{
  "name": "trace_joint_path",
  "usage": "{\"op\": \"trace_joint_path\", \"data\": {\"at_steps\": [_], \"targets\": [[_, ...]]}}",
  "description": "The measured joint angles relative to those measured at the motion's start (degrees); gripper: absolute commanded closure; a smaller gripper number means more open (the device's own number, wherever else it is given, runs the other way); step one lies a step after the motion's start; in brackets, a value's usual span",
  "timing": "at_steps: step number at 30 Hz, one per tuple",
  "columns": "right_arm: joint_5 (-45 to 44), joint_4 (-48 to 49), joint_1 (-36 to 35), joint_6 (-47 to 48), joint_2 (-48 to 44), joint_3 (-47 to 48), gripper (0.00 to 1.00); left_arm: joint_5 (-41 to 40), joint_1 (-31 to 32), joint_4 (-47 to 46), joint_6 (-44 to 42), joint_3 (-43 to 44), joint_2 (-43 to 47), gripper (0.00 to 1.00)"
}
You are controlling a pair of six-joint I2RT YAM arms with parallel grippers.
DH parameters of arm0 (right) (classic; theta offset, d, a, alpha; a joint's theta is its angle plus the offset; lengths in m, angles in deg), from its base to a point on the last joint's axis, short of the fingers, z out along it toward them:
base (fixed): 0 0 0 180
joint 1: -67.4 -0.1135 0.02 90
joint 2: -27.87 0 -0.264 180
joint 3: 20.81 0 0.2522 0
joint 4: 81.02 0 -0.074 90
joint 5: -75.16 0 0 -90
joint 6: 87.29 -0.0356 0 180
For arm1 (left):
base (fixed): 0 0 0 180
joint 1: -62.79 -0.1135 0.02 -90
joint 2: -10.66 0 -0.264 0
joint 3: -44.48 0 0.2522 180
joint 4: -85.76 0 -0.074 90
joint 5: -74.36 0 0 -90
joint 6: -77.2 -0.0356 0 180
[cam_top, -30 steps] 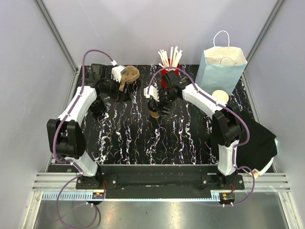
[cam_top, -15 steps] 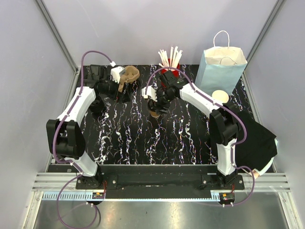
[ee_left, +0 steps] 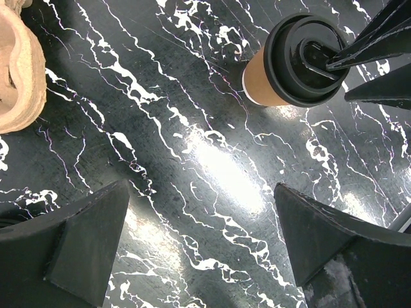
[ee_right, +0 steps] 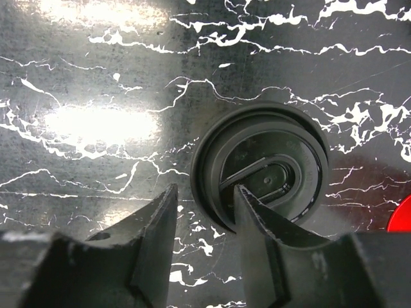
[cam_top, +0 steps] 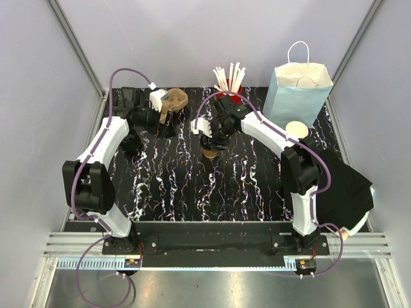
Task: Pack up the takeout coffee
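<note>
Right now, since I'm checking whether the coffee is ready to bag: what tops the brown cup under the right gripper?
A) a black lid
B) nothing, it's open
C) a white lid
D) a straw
A: the left wrist view shows a black lid seated on the takeout coffee, with the right gripper poised over its rim.

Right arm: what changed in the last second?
The right gripper shifted slightly left, over the takeout coffee, and its jaws narrowed. They now straddle the rim of the lid, one finger on the lid and one outside it. No firm hold is visible yet. The coffee, the wide-open left gripper and the blue bag stayed put.
</note>
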Motion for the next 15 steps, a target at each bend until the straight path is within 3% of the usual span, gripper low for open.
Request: {"op": "trace_joint_path", "data": {"at_steps": [10,15], "targets": [[-1.11,-0.28,-0.28,1.09,0.31,0.44,0.73,0.35,0.0,0.0,0.0,0.0,0.0,0.01],[-1.29,-0.66,-0.59,1.36,0.31,0.68,0.9,0.92,0.0,0.0,0.0,0.0,0.0,0.01]]}}
